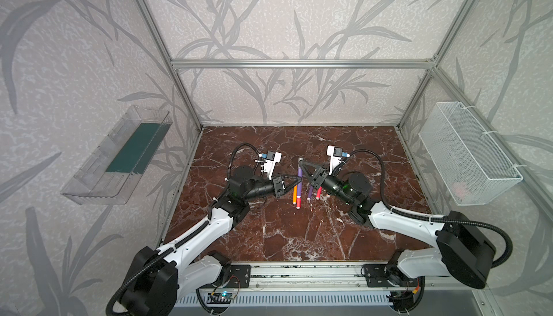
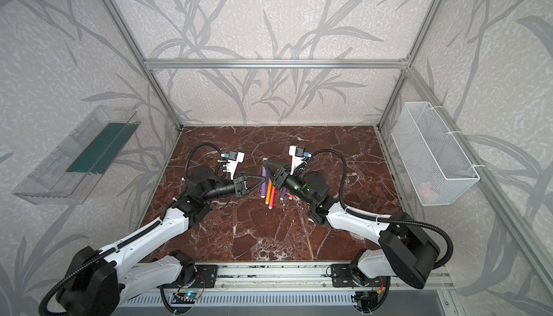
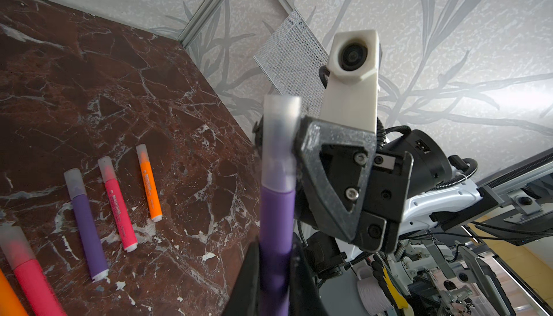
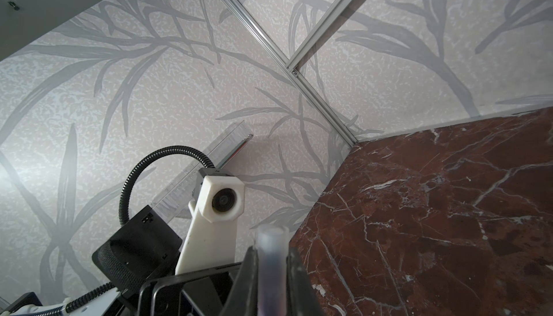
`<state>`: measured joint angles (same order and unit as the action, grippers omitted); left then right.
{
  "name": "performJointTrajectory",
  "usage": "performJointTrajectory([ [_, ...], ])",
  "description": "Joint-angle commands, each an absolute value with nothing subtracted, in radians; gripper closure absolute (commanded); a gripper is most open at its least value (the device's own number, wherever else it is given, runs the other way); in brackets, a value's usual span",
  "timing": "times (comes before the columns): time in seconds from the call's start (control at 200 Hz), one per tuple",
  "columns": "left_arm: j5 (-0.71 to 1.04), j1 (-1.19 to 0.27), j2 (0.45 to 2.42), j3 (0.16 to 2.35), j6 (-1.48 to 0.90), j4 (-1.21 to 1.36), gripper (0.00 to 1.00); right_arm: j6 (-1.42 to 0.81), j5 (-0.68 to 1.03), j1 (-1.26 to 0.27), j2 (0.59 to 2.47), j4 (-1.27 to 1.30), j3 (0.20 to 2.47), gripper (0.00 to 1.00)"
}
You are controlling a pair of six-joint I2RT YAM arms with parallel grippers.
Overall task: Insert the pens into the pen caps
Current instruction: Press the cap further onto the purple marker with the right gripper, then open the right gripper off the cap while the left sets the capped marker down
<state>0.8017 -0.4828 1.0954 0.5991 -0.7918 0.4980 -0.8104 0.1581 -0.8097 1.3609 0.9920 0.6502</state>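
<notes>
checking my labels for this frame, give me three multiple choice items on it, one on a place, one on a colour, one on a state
1. The wire mesh basket hangs on:
A. the back wall
B. the wall on the right of both top views
C. the wall on the left of both top views

2. The pen gripped by the left hand and the right hand is:
A. orange
B. pink
C. purple

3. The left hand is:
A. open above the table
B. shut on the pen's barrel
C. shut on a loose cap

Answers:
1 B, since in both top views the basket is hooked to the frame rail on the right.
2 C, since the left wrist view shows a purple barrel below the clear cap, which the right hand clamps.
3 B, since its fingers press the barrel from both sides.
</notes>
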Motion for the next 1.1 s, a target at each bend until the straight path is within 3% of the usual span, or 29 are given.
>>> performJointTrajectory([
  [0.0, 0.58, -0.436, 1.086, 0.637, -0.799, 0.516, 1.0, -0.755, 0.322, -0.89, 1.363, 0.947, 0.639, 1.0],
  [0.35, 0.577, -0.427, 1.056, 0.628, -0.792, 0.492, 1.0, -0.722, 0.323, -0.886, 1.303, 1.003, 0.578, 1.0],
  [0.63, 0.568, -0.423, 1.043, 0.628, -0.778, 0.46, 1.0, -0.677, 0.3, -0.867, 1.218, 0.898, 0.555, 1.0],
  [0.755, 0.526, -0.423, 1.048, 0.643, -0.74, 0.379, 1.0, -0.645, 0.204, -0.867, 1.159, 0.795, 0.559, 0.74],
  [0.895, 0.394, -0.426, 1.078, 0.711, -0.633, 0.1, 1.0, -0.577, 0.041, -0.865, 1.066, 0.529, 0.598, 0.54],
  [1.095, 0.164, -0.429, 1.295, 0.81, -0.573, -0.205, 1.0, -0.561, -0.251, -0.832, 0.994, 0.211, 0.636, 0.17],
])
